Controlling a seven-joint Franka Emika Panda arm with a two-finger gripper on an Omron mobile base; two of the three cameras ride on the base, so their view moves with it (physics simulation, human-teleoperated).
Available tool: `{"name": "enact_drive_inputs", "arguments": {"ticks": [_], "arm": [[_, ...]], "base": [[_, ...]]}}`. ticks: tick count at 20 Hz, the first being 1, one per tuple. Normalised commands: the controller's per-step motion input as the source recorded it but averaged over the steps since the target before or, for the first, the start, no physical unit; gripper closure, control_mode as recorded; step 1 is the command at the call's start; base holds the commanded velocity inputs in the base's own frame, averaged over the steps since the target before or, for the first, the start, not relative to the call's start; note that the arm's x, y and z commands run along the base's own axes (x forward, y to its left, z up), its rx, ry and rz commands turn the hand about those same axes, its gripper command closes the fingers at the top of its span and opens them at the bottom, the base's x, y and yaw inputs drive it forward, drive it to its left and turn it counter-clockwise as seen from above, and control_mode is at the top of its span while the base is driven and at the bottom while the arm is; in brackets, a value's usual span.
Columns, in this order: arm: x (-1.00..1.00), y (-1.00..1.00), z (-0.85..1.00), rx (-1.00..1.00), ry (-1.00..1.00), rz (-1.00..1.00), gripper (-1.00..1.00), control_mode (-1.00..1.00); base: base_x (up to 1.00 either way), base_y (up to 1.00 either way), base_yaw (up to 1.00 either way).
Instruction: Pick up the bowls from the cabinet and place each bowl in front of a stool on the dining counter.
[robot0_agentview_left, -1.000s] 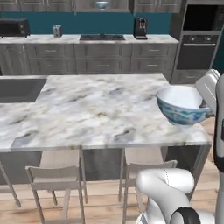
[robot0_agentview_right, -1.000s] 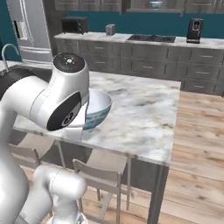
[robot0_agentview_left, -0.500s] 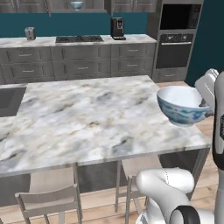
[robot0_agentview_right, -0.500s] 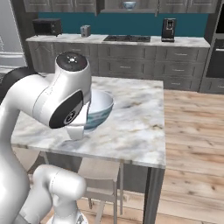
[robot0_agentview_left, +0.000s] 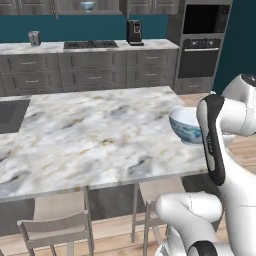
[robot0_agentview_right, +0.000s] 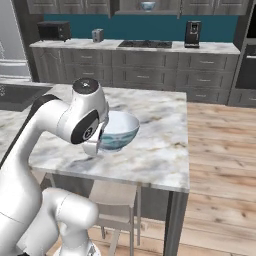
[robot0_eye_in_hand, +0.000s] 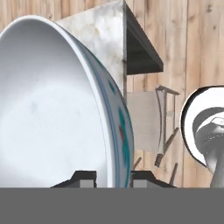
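Carried along by the arm as the base stood still, the bowl (robot0_eye_in_hand: 57, 105), its rim pinched between the closed gripper (robot0_eye_in_hand: 113, 176) fingers, hung over the dining counter (robot0_agentview_left: 100, 130) corner, next needing lowering before the stool (robot0_agentview_right: 112, 197).

**No readable text in any view**

No lettering, brand, number or sign can be read anywhere. The bowl (robot0_eye_in_hand: 65, 109) carries blue-teal and red painted patterning on its outer wall, but that is ornament, not writing. On the back counter, the coffee machine (robot0_agentview_left: 134, 32) near its right end and the microwave (robot0_agentview_right: 53, 31) at its left end may bear small markings, though both are too small and blurred to tell. The wall oven (robot0_agentview_left: 202, 47) shows no legible panel.
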Motion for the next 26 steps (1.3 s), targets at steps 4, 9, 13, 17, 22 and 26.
{"name": "enact_drive_inputs", "arguments": {"ticks": [4,9,13,17,22,26], "arm": [[0.99,0.17,-0.96,0.00,0.01,-0.14,1.00,-1.00],[0.79,0.11,-0.72,0.00,0.02,0.01,1.00,-1.00],[0.60,0.00,-0.37,0.00,0.04,0.13,1.00,-1.00],[0.52,0.00,-0.23,0.00,0.00,0.13,1.00,-1.00],[0.46,0.00,-0.25,0.00,0.00,0.09,1.00,-1.00],[0.34,0.00,-0.23,0.00,0.02,0.05,1.00,-1.00]], "base": [[0.00,0.00,0.00],[0.00,0.00,0.00],[0.00,0.00,0.00],[0.00,0.00,0.00],[0.00,0.00,0.00],[0.00,0.00,0.00]]}}
